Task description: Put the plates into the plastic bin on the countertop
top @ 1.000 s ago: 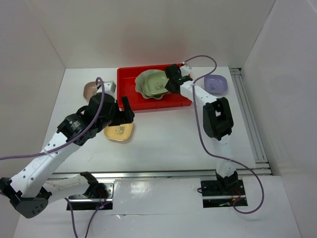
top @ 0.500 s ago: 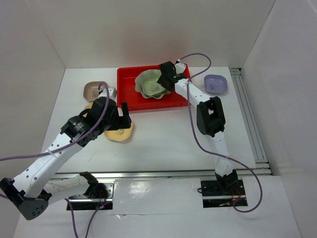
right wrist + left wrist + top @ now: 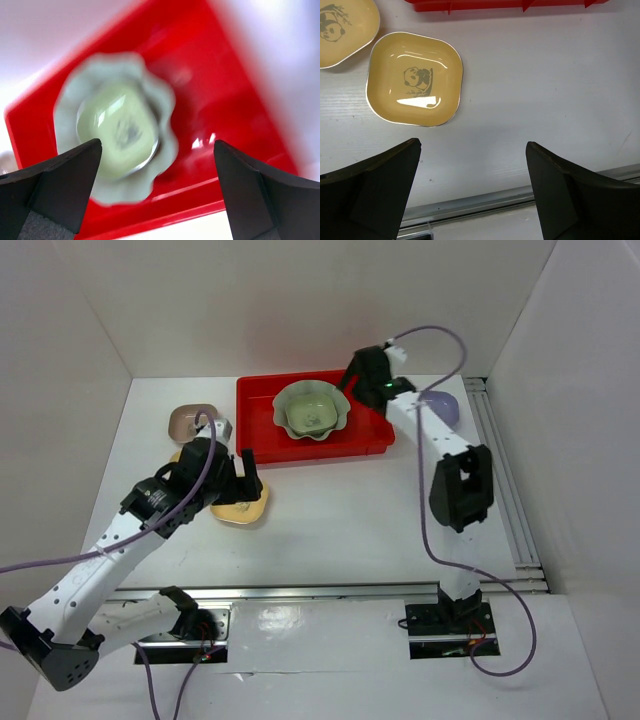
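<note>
The large pale green scalloped dish [image 3: 312, 411] lies in the red plastic bin [image 3: 255, 405] at the back of the white tabletop [image 3: 340, 520] with a small green dish [image 3: 120, 127] nested in its hollow, and the right jaws hang wide apart and empty above the bin's right end. The left jaws, also wide apart with nothing between them, hover over bare tabletop just short of a yellow panda dish [image 3: 415, 79], with a second yellow dish [image 3: 340, 22] just beside it. The brownish-pink dish [image 3: 187, 421] sits left of the bin and the lavender dish [image 3: 448, 405] right of it, both on the tabletop.
</note>
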{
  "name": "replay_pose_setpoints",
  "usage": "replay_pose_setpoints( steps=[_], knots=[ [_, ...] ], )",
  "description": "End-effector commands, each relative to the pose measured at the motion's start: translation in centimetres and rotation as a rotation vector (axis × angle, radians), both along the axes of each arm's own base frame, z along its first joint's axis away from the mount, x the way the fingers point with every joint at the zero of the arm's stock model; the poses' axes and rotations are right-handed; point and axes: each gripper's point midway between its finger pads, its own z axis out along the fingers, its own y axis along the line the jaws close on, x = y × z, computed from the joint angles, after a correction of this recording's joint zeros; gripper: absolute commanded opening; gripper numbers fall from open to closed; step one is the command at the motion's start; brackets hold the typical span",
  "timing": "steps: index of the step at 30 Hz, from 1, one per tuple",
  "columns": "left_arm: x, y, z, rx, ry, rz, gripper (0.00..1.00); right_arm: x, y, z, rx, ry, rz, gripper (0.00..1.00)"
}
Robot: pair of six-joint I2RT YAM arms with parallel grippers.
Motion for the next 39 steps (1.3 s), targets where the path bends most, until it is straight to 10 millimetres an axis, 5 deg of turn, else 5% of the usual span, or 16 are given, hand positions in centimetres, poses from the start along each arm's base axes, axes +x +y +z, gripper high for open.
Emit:
replay_pose_setpoints(
  steps=[1, 3, 7, 9, 14, 15, 22, 27, 33, 39],
  knots=[
    [0.4, -1.0, 0.5, -0.062, -0.018, -0.061, 1.00, 1.4, -11.6, 6.6, -0.066, -0.117, -0.112, 1.00],
    [0.7, -1.2, 0.5, -0.092, -0.017, -0.081, 1.00, 2.1, -16.7, 5.0, -0.127, -0.044, -0.162, 1.00],
    [1.1, -1.4, -0.1, -0.105, 0.002, -0.106, 1.00, 2.8, -22.6, 0.9, -0.148, 0.095, -0.196, 0.99],
    [1.1, -1.4, -0.1, -0.105, 0.002, -0.106, 1.00, 2.6, -24.3, -2.3, -0.148, 0.189, -0.214, 0.99],
    [0.6, -1.6, -1.7, -0.098, 0.051, -0.120, 1.00, 2.9, -29.6, -3.7, -0.174, 0.194, -0.289, 0.96],
    [0.6, -1.6, -1.7, -0.098, 0.052, -0.120, 1.00, 2.9, -29.6, -5.1, -0.187, 0.223, -0.276, 0.96],
    [0.3, -1.6, -1.8, -0.083, 0.045, -0.141, 1.00, 3.5, -31.9, -5.9, -0.314, 0.225, -0.267, 0.96],
    [0.3, -1.6, -1.8, -0.083, 0.045, -0.141, 1.00, 2.9, -31.3, -7.8, -0.332, 0.253, -0.275, 0.96],
    [0.0, -2.0, -1.8, -0.083, 0.046, -0.159, 1.00, 1.7, -31.4, -11.8, -0.325, 0.303, -0.294, 0.86],
    [0.0, -2.0, -1.8, -0.076, 0.043, -0.165, 1.00, 1.0, -32.1, -12.7, -0.303, 0.294, -0.319, 0.72]
  ],
)
